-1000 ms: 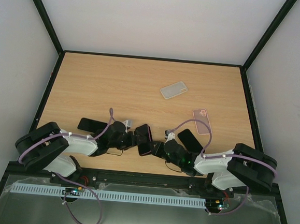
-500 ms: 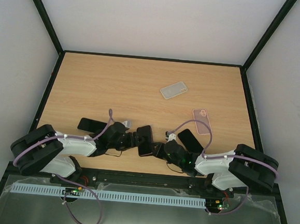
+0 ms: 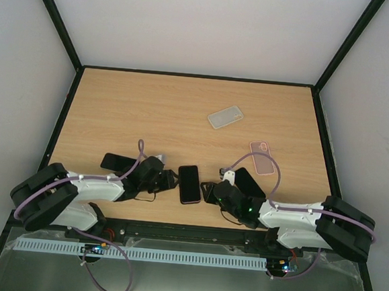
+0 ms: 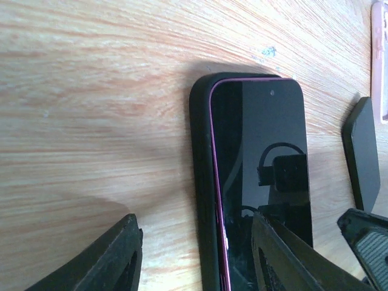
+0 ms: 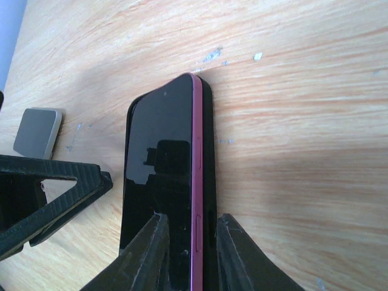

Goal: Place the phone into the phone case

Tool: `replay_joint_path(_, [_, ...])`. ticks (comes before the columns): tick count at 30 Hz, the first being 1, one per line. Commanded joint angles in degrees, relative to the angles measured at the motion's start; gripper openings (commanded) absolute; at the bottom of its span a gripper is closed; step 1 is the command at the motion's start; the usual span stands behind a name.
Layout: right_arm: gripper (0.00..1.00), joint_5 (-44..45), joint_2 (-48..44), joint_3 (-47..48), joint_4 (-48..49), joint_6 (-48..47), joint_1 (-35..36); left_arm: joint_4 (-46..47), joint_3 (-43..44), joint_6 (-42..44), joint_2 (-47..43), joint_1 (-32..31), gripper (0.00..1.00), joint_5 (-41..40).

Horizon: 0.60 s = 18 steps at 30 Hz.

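The slim black-screened phone with a magenta rim [image 3: 189, 184] lay flat and face up on the light wooden table [image 3: 150, 108]. It was close to the table's near edge and about midway along it, with its long sides running away from that edge. Its glass was dark, unlit and glossy, with faint reflections on it. It lay on the matte black phone case [image 4: 200, 163] — its right long side, buttons showing, stood above the case's rounded wall. The magenta rim showed along both long sides, just above that wall — the phone was not pressed fully home.
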Motion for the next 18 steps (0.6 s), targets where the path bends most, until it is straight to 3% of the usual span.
replay_joint_path(1, [0.23, 5.41, -0.52, 2.39, -3.57, -3.54, -0.02, -0.77, 2.03, 1.75, 2.49, 0.58, 0.51, -0.01])
replay_joint_path(11, [0.17, 1.65, 8.65, 6.26, -1.16, -4.47, -1.05, 5.02, 2.15, 1.13, 8.45, 0.61, 0.42, 5.35])
replay_joint_path(18, [0.07, -1.34, 13.48, 7.06, 2.31, -4.29, -1.08, 8.86, 1.63, -0.19, 11.36, -0.06, 0.27, 7.93])
